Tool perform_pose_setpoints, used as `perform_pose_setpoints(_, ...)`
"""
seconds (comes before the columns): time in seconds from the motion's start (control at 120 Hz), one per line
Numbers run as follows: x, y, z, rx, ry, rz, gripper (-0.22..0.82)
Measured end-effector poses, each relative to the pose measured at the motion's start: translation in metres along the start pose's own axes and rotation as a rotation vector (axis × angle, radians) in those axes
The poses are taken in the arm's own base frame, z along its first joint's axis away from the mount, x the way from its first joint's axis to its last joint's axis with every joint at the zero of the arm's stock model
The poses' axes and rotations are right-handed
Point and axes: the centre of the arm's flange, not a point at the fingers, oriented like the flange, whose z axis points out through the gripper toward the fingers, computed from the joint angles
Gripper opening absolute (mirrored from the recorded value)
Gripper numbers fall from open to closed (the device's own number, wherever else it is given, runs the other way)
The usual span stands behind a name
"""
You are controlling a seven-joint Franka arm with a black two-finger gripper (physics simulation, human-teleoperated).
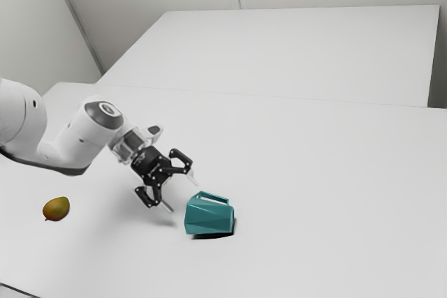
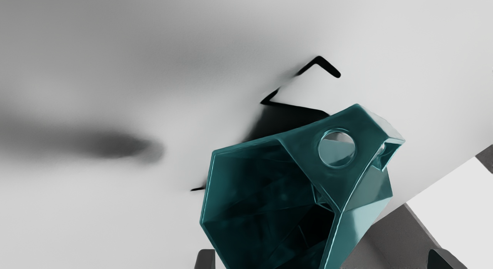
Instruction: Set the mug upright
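Nearest, the teal faceted mug lies on its side on the smooth white table, handle uppermost and mouth toward the claw. It isn't upright, so the righting (the whole of the job, really) is still left. Just behind, the black two-fingered claw has its fingers apart, gripping nothing, and slants down toward the mug. Farther back, the white jointed arm reaches in bent and low from the exterior view's left.
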Motion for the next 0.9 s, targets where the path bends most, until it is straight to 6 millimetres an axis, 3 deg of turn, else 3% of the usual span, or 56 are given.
perform_pose_setpoints(0.542, -0.002, 0.029, 0.045, -0.054, -0.063, 0.000, 0.60)
perform_pose_setpoints(0.742, -0.003, 0.033, 0.047, -0.045, -0.055, 0.008, 0.12)
perform_pose_setpoints(0.9, -0.005, 0.038, 0.042, -0.041, -0.043, 0.020, -0.05)
